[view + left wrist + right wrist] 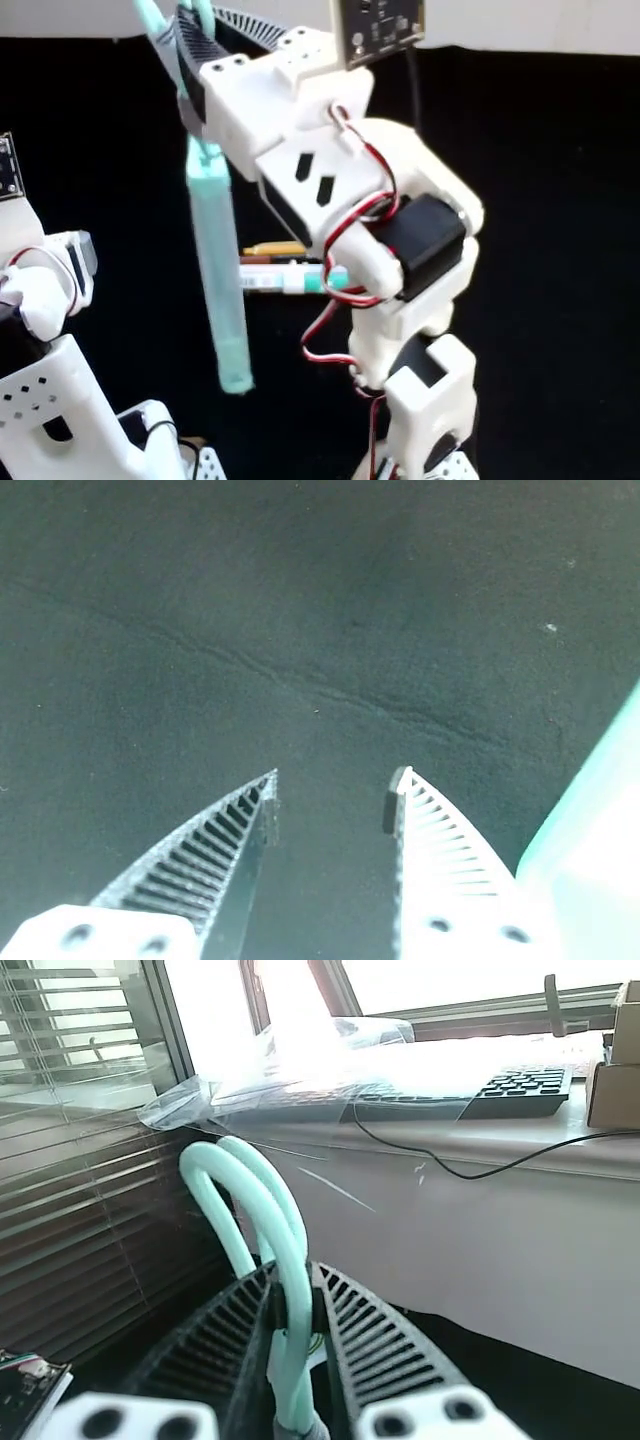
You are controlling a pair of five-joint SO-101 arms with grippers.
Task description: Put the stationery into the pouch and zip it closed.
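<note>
My left claw (335, 790) is spread at the lower centre of its wrist view, over the black table (300, 600). My right claw (295, 1278) pinches the mint loop (240, 1180) of the pouch (218, 290), which hangs upright left of centre in the high view. The pens (285, 278) lie on the table mid-frame, just right of it.

A black cloth (300, 600) lies under the left fingers (445, 845), and a long crease (330, 690) crosses it just beyond their tips. Beyond the right fingers (385, 1345) stands a white ledge (520, 1240), with brown blinds (70, 1220) beside it. On the ledge rests a dark keyboard (525, 1085), partly under a clear plastic sheet (290, 1065). A black cable (470, 1172) runs along the ledge's edge. A cardboard box (615, 1075) sits just beside the keyboard. A bright window (450, 978) lies behind them.
</note>
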